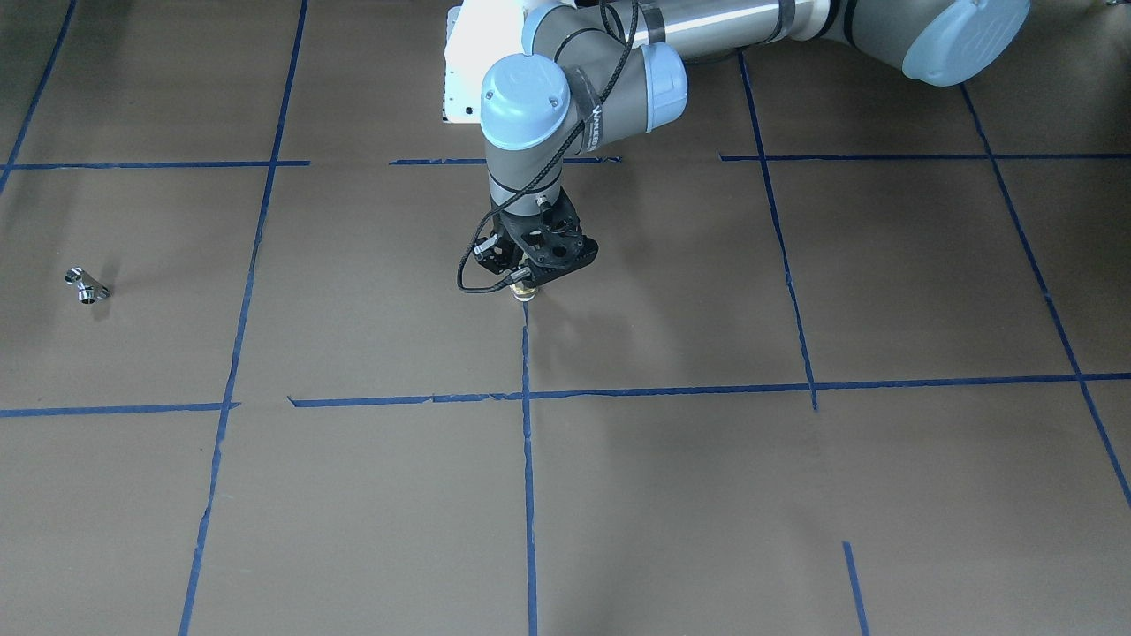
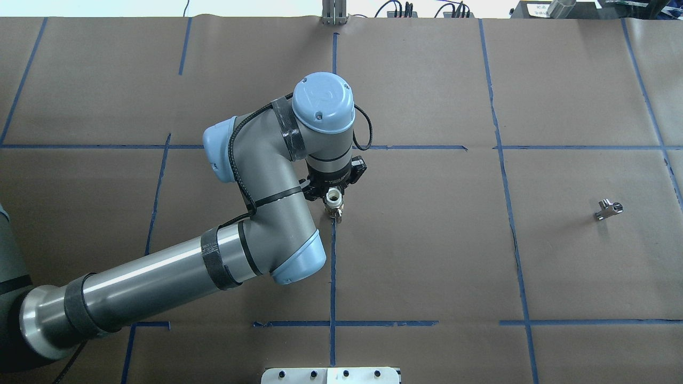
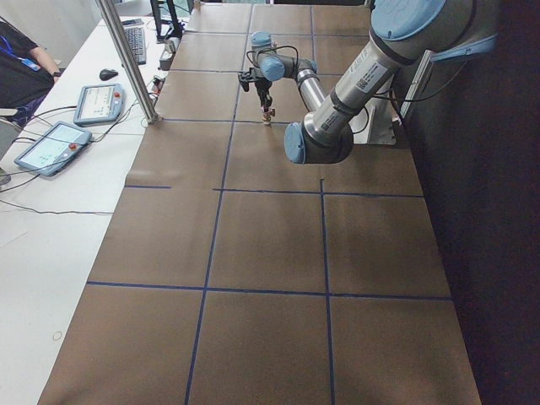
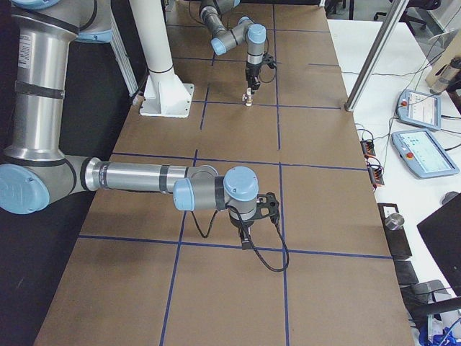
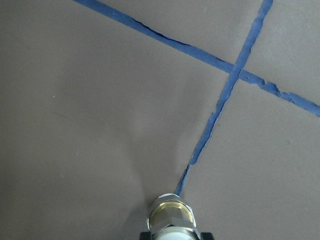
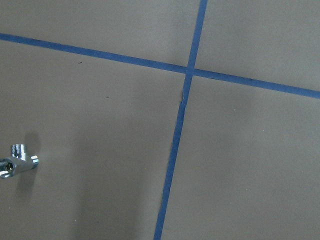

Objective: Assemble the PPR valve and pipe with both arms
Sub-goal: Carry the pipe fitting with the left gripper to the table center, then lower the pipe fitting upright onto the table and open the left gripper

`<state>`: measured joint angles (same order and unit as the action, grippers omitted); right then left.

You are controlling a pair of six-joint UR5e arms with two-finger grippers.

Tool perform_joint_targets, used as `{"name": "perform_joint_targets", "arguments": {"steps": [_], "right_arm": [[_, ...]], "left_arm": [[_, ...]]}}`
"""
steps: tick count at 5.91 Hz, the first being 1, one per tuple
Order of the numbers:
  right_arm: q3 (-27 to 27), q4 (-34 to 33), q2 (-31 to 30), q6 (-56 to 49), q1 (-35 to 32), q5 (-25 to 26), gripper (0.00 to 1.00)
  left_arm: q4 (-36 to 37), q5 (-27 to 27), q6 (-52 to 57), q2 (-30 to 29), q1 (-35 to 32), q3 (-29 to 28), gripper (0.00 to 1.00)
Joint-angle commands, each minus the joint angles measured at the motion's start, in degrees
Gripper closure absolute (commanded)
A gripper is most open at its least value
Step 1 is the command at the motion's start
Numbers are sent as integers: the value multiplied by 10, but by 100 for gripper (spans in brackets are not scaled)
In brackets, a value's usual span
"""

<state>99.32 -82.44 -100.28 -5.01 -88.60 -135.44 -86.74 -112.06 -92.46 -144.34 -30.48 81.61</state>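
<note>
The PPR valve (image 2: 333, 202), white ends with a brass nut band, is upright in my left gripper (image 2: 333, 205), which is shut on it over the blue tape line at the table's middle. It also shows in the front view (image 1: 524, 290) and the left wrist view (image 5: 171, 217), low over the paper. The pipe (image 2: 608, 209), a small chrome T fitting, lies alone on the table far to the right; it shows in the front view (image 1: 86, 285) and at the left edge of the right wrist view (image 6: 17, 160). My right gripper (image 4: 246, 241) shows only in the exterior right view, pointing down; I cannot tell if it is open.
The table is covered in brown paper (image 2: 427, 240) with a blue tape grid. A white mounting plate (image 2: 331, 376) sits at the near edge. Tablets (image 4: 421, 151) and cables lie on the side bench beyond the table's edge.
</note>
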Motion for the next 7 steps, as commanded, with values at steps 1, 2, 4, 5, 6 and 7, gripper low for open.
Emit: {"name": "perform_joint_targets", "arguments": {"steps": [1, 2, 4, 5, 6, 7], "right_arm": [[0, -1, 0, 0, 0, 0, 0], [0, 0, 0, 1, 0, 0, 0], [0, 0, 0, 1, 0, -1, 0], [0, 0, 0, 1, 0, -1, 0], [0, 0, 0, 1, 0, -1, 0], [0, 0, 0, 1, 0, -1, 0]], "left_arm": [[-2, 0, 0, 2, 3, -1, 77], [-2, 0, 4, 5, 3, -1, 59], [-1, 4, 17, 5, 3, 5, 17], [-1, 8, 18, 5, 2, 15, 0], [10, 4, 49, 7, -3, 42, 0], [30, -2, 69, 30, -17, 86, 0]]}}
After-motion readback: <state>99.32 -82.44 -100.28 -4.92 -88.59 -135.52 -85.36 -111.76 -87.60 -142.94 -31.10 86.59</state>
